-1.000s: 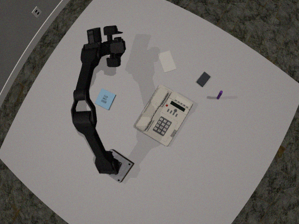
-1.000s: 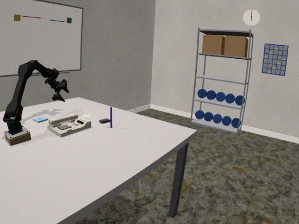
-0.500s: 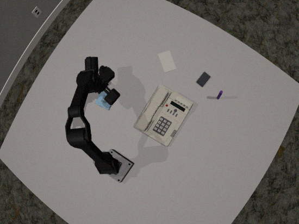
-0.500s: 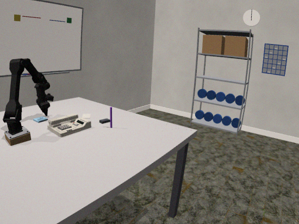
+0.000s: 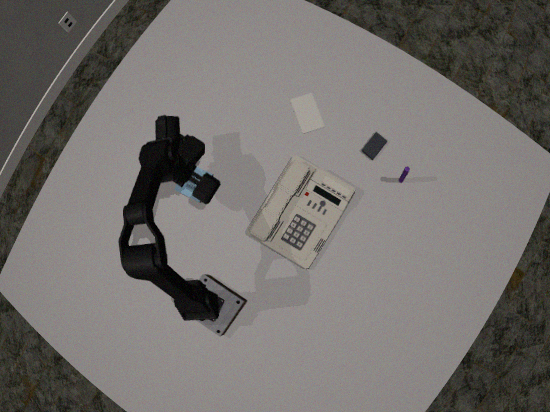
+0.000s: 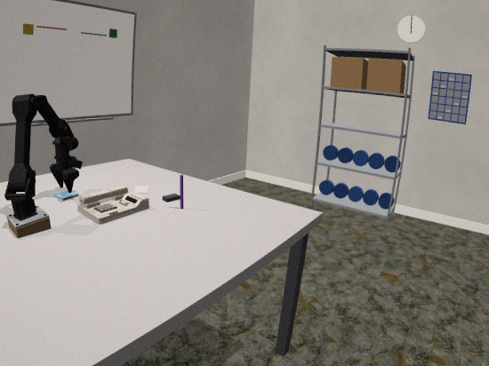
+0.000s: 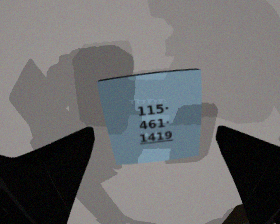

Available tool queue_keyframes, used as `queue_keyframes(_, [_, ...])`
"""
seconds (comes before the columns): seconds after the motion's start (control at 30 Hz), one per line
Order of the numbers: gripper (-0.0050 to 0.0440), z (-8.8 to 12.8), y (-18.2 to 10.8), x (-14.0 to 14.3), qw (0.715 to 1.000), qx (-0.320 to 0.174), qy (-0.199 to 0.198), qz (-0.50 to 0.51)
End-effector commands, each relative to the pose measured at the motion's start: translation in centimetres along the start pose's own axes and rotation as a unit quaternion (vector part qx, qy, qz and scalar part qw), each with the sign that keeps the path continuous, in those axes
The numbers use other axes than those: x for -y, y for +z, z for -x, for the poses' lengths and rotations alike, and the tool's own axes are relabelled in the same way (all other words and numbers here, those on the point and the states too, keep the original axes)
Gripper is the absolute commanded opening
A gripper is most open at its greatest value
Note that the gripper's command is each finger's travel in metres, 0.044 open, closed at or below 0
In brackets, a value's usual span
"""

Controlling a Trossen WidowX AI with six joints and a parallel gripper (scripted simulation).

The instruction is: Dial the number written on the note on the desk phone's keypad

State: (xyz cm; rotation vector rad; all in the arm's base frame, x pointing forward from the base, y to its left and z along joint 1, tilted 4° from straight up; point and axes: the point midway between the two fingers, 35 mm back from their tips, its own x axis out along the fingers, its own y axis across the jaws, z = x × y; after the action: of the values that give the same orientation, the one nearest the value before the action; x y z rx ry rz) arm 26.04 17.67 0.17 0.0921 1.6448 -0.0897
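Note:
A light blue note (image 7: pixel 153 116) lies flat on the table and reads 115-461-1419 in the wrist view. My gripper (image 5: pixel 204 188) hangs open and empty straight above it, pointing down; the two dark fingers frame the note left and right. In the overhead view the gripper hides most of the note (image 5: pixel 189 187). In the side view the gripper (image 6: pixel 67 180) is a little above the note (image 6: pixel 66 194). The beige desk phone (image 5: pixel 302 211) lies to the right of the note, with its handset (image 5: pixel 280 198) in the cradle and a dark keypad (image 5: pixel 298 231).
A white card (image 5: pixel 307 112), a small dark block (image 5: pixel 374 145) and an upright purple stick (image 5: pixel 404 174) stand beyond the phone. The arm's base (image 5: pixel 220 304) is bolted near the front of the table. A shelf with boxes and blue balls (image 6: pixel 362 131) stands across the room.

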Motion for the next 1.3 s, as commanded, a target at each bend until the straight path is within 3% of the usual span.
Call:
queue_keyframes(0.0, [0.044,0.2,-0.1,0.0,1.0,0.0,0.003,0.003])
queue_keyframes(0.3, [0.044,0.2,0.0,0.1,1.0,0.0,0.003,0.003])
queue_keyframes(0.47, [0.044,0.2,2.9,2.9,1.0,0.0,0.003,0.003])
queue_keyframes(1.17, [0.044,0.2,2.9,2.9,1.0,0.0,0.003,0.003])
queue_keyframes(1.27, [0.044,0.3,1.1,2.8,1.0,0.0,0.003,0.003])
